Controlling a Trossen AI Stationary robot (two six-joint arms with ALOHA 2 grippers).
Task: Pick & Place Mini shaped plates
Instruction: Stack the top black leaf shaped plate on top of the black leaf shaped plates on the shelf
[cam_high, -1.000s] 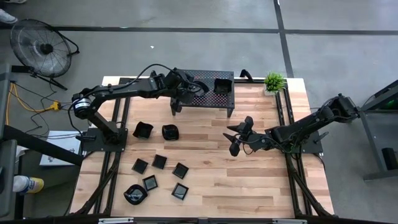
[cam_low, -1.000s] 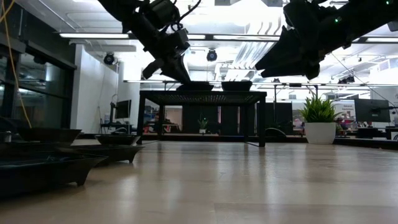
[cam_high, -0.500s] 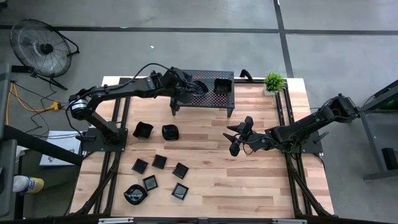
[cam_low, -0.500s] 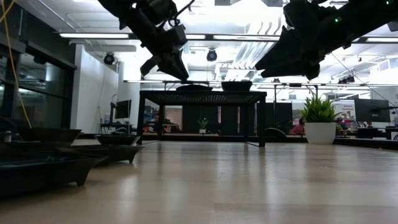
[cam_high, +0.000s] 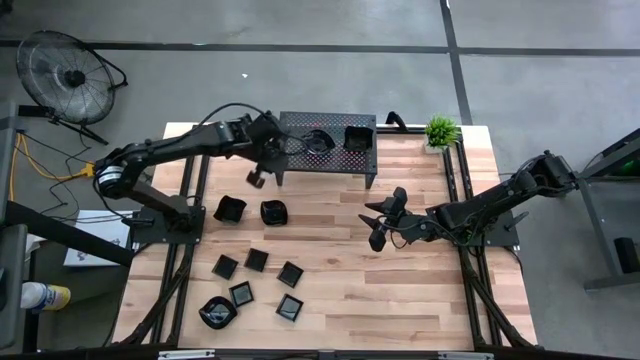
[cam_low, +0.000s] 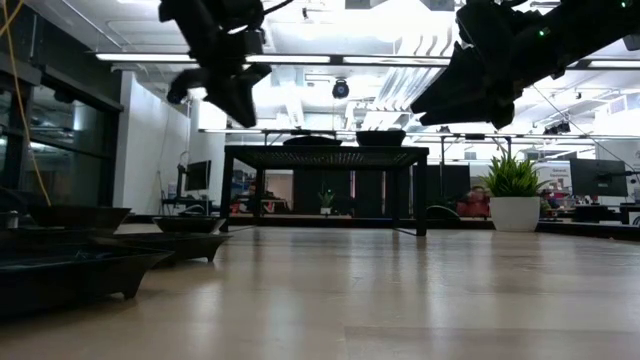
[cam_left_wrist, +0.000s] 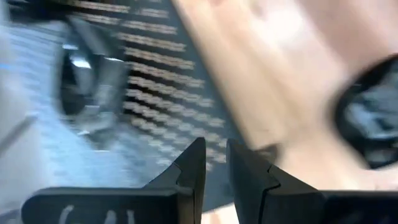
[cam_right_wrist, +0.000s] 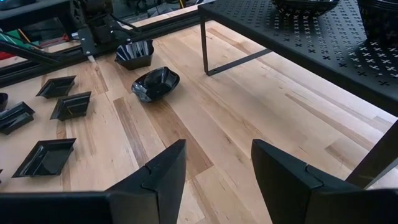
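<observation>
High view: two small glossy black dishes (cam_high: 318, 140) and (cam_high: 357, 137) sit on top of the black perforated metal rack with legs (cam_high: 330, 147) at the far edge of the wooden table (cam_high: 400, 290), the rounder one to the left of the squarer one. Eight more black mini plates lie on the boards in front of the left arm's base, among them a wavy bowl (cam_high: 273, 212) and a flat square (cam_high: 290, 307).

A second ago the left gripper (cam_high: 257, 179) was over the rounder dish on the rack; now it has swung off the rack's left end and hangs above bare wood, its fingers nearly together with only a thin slit between them and nothing pinched. That suggests a plate has just been delivered and the arm is heading back for another.

The right gripper (cam_high: 378, 222) waits mid-table, fingers partly open and empty.

The left wrist view is smeared by motion; only the fingertips (cam_left_wrist: 194, 163) read clearly.
</observation>
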